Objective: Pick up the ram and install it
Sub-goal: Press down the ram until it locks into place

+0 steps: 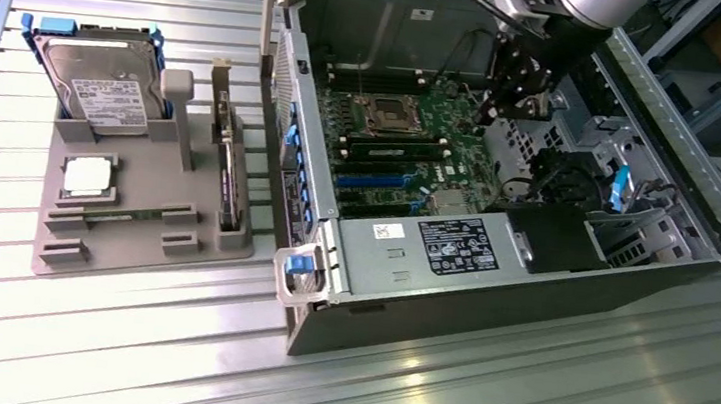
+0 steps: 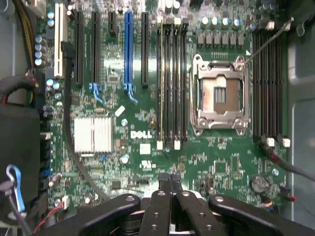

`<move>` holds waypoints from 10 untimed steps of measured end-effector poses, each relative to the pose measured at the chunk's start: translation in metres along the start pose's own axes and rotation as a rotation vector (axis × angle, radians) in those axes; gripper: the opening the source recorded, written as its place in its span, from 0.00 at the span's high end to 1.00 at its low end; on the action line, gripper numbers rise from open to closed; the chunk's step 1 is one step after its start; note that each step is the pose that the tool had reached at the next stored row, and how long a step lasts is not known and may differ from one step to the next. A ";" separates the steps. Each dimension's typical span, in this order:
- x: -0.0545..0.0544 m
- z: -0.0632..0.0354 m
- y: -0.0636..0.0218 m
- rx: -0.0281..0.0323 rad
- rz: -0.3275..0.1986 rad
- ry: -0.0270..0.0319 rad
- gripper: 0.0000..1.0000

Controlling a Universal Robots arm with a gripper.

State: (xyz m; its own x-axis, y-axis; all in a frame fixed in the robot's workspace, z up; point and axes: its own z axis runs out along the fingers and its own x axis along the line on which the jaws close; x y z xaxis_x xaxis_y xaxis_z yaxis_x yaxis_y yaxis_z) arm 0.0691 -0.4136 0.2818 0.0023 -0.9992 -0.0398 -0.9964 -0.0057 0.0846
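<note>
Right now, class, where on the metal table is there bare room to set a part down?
Free: the table in front of the computer case, and the strip below the grey tray. Crowded: the tray itself, holding the hard drive and CPU chip.

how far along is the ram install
Done, it seems: the ram stands in a slot beside the empty CPU socket inside the case. In hand: nothing; the gripper is shut above the motherboard. Left: I cannot tell whether the stick is fully latched.
</note>
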 end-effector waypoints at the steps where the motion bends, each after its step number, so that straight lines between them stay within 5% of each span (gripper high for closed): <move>1: 0.000 0.0042 0.0111 0.0000 0.000 -0.0001 0.90; 10: 0.001 0.0359 0.0284 -0.0001 0.000 0.0002 0.90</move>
State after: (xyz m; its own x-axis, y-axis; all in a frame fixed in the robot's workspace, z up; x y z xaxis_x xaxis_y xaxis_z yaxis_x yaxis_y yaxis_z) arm 0.0377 -0.4135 0.2484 0.0023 -0.9992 -0.0396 -0.9964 -0.0057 0.0847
